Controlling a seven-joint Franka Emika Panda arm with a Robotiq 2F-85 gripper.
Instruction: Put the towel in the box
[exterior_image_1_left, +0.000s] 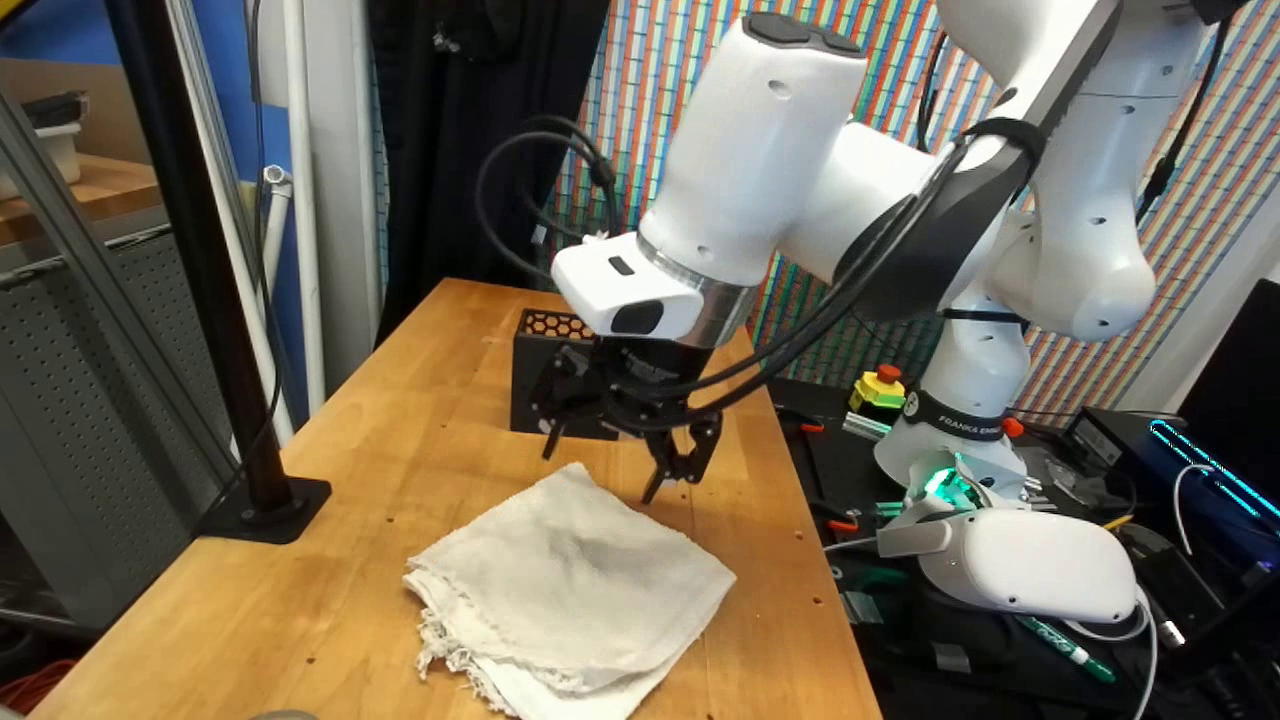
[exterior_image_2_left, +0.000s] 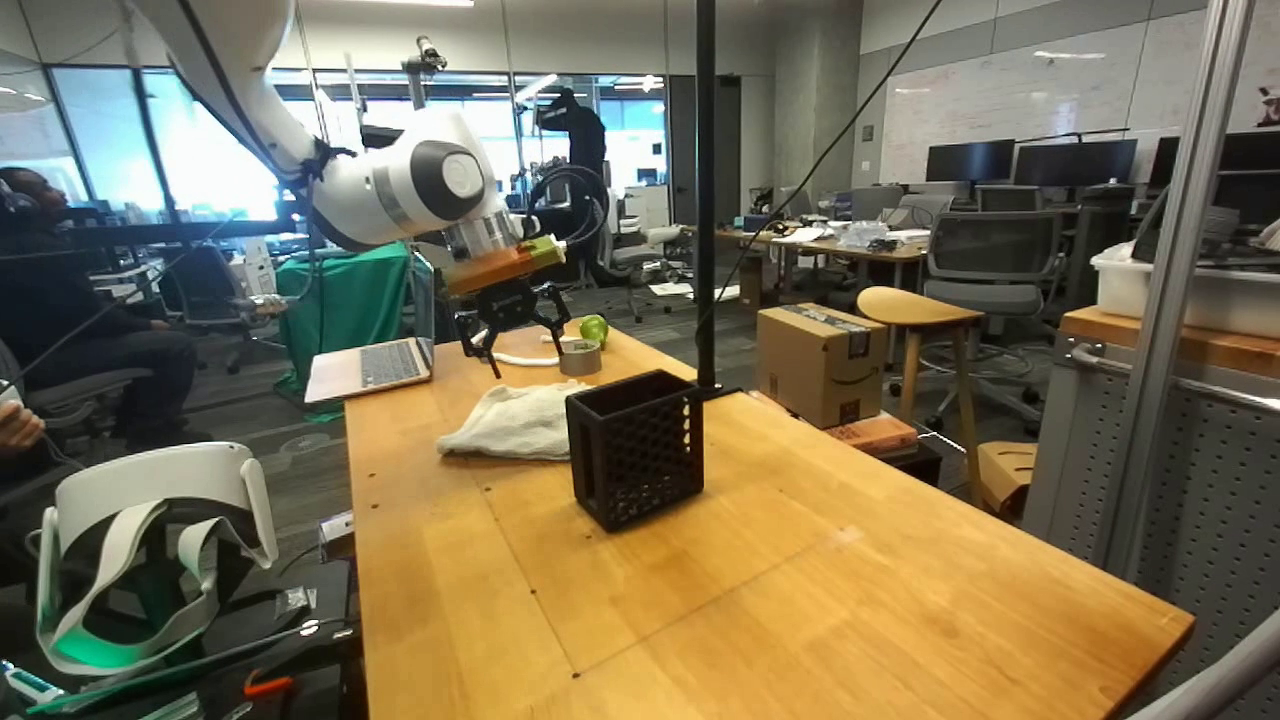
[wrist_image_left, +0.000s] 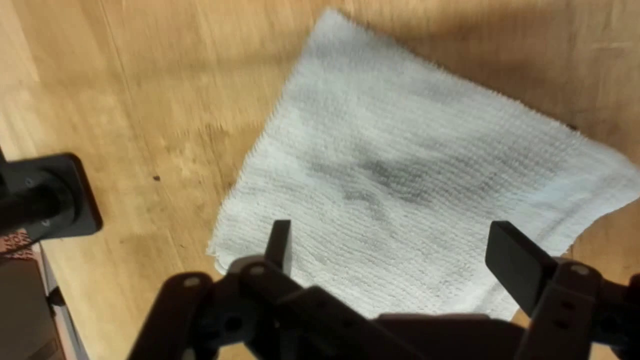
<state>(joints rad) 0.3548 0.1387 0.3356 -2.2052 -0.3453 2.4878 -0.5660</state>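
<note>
Though outside one box (exterior_image_2_left: 640, 455), one towel (exterior_image_1_left: 575, 580) below one spread claw (wrist_image_left: 390, 229).

Towel (exterior_image_1_left: 575, 585) looks rough cloth; box (exterior_image_2_left: 638, 455), matt plastic; table (exterior_image_2_left: 760, 590), smooth wood.

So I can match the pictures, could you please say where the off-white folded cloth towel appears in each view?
In an exterior view: off-white cloth towel, bottom, slightly left of centre.
In an exterior view: towel, just left of centre.
Wrist view: towel, centre to right edge.
Landmark in all three: flat black pole base.
</note>
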